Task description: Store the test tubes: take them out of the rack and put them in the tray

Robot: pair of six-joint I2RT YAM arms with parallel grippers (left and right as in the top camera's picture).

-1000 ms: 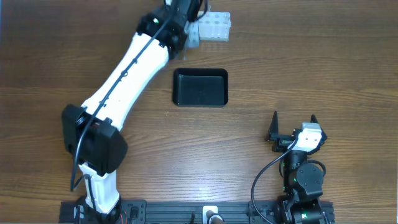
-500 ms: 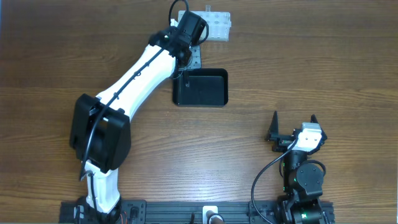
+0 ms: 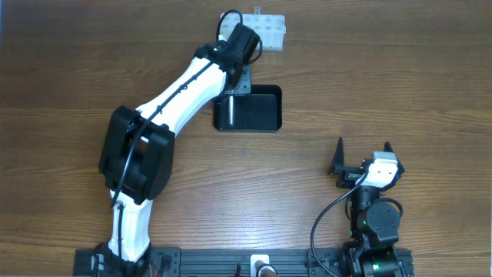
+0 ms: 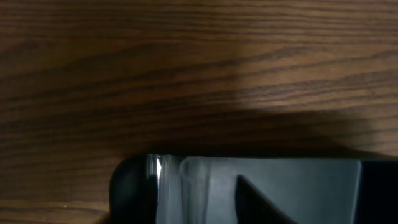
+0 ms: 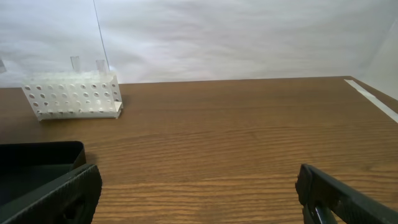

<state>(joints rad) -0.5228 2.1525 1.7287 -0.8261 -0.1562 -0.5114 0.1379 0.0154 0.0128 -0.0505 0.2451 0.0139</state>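
The clear perforated rack [image 3: 267, 32] stands at the table's far edge, and two test tubes [image 5: 74, 63] stick up from it. In front of it lies the black tray [image 3: 278, 108]. My left gripper [image 3: 235, 80] hangs over the tray's far left corner. A clear test tube [image 3: 229, 112] shows as a pale streak along the tray's left side. In the left wrist view the test tube [image 4: 180, 190] sits just inside the black tray's [image 4: 127, 186] rounded corner. My right gripper [image 3: 362, 156] stands open and empty near the front right, far from the tray.
Bare wooden tabletop [image 3: 384, 77] surrounds the rack and tray. A white backdrop [image 5: 249, 37] rises behind the table's far edge. The left arm [image 3: 177, 96] stretches diagonally over the left half of the table.
The left gripper has come back from the rack to the tray's left end. A tube now shows in the tray. The right arm has not moved.
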